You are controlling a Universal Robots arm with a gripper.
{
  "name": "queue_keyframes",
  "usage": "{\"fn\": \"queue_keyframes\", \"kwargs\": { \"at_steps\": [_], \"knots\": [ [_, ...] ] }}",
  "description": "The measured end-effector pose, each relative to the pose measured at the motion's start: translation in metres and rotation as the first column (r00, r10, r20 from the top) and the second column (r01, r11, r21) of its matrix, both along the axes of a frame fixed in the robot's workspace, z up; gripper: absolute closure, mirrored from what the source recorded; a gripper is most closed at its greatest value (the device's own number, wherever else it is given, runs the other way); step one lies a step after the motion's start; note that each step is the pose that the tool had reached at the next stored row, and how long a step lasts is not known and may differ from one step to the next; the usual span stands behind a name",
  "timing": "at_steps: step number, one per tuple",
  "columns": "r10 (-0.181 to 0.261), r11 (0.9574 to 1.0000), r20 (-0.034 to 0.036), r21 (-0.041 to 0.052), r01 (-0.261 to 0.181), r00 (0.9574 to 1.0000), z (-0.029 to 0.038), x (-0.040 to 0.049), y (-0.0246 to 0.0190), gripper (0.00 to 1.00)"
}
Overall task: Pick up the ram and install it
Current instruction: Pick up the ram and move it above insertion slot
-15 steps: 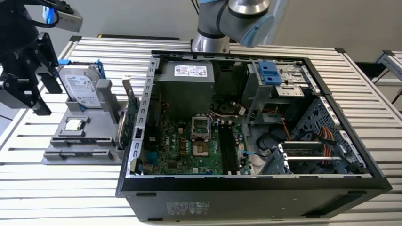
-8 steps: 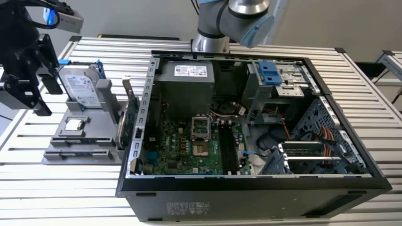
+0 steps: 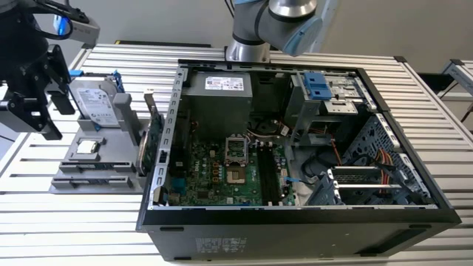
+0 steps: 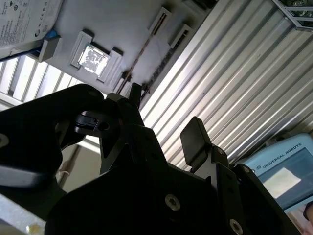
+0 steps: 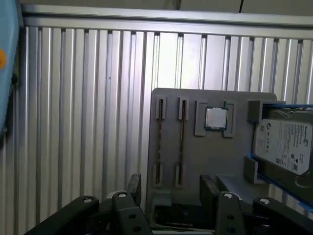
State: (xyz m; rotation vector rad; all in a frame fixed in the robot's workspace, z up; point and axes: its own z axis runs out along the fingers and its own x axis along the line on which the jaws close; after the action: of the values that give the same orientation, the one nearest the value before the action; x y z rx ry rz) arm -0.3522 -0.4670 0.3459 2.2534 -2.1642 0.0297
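Dark and thin, the ram (image 5: 182, 142) stands on edge in a slot of the grey holder (image 5: 215, 156). It is ahead of the end effector (image 5: 171, 188) and apart from it, with its long axis running straight away from the spread, empty fingers (image 5: 134, 188). Beside it on the holder, off the end effector's midline, sit a square processor (image 5: 215, 118) and a silver hard drive (image 5: 286, 147) with blue clips. The holder lies on a ribbed aluminium surface (image 5: 88, 122), and an open computer case (image 3: 296, 138) stands beyond the holder from the end effector.
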Motion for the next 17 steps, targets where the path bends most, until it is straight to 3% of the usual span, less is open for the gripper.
{"fn": "queue_keyframes", "kwargs": {
  "at_steps": [17],
  "knots": [
    [-0.001, 0.9998, 0.0000, -0.0189, 0.001, 1.0000, -0.0114, 0.0000, 0.0002, 0.00]
  ]
}}
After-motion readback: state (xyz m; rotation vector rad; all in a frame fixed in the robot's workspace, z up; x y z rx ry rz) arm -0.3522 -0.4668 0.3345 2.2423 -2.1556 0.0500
